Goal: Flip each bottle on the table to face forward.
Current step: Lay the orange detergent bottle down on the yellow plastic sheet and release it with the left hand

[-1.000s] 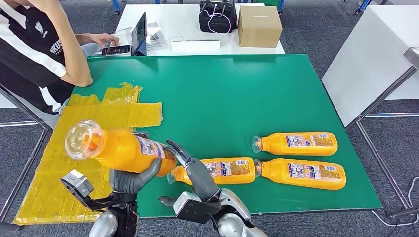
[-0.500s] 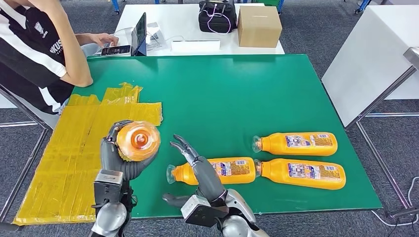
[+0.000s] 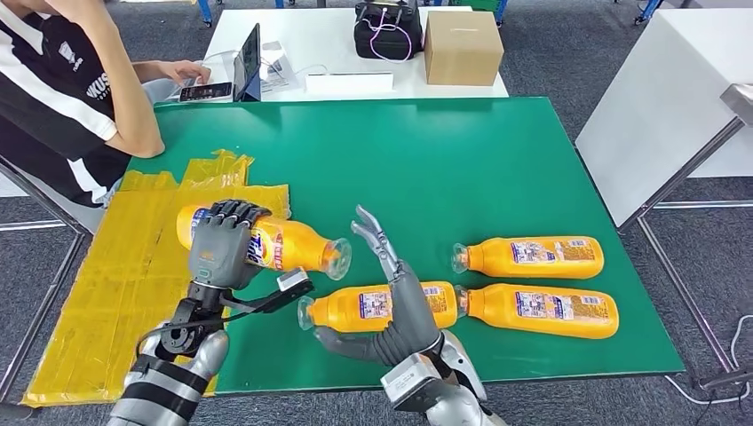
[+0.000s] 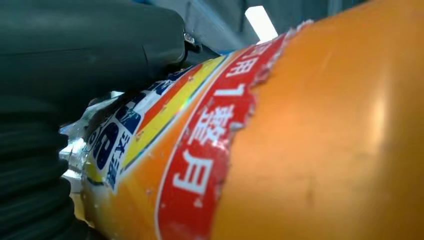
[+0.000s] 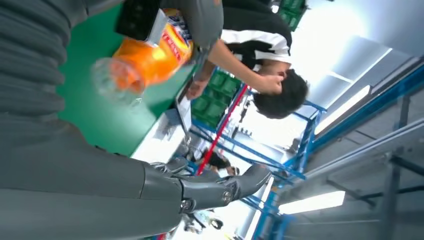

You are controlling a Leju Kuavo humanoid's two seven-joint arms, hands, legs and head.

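The left hand (image 3: 220, 247) grasps an orange bottle (image 3: 293, 246) around its labelled middle, fingers wrapped over the top, holding it on its side above the green table (image 3: 462, 160) near the yellow sheet (image 3: 115, 275); its clear cap end points toward the robot's right. In the left wrist view the bottle's label (image 4: 200, 150) and orange body sit pressed against the dark fingers (image 4: 90, 45). The right hand (image 3: 400, 302) holds nothing, its fingers spread apart and stretched forward, raised over the neck end of a second bottle (image 3: 373, 306) lying on the table; whether it touches that bottle cannot be told. Two more bottles lie on their sides to the right: a third bottle (image 3: 533, 257) further back and a fourth bottle (image 3: 542, 311) nearer, just beside the second, cap to base. All three lie with caps pointing to the robot's left. A person (image 3: 62, 98) in a black and white shirt sits at the table's far left corner, hand by a phone (image 3: 206, 91). Behind, a white table (image 3: 266, 27) carries a cardboard box (image 3: 462, 46) and a black bag (image 3: 387, 28).
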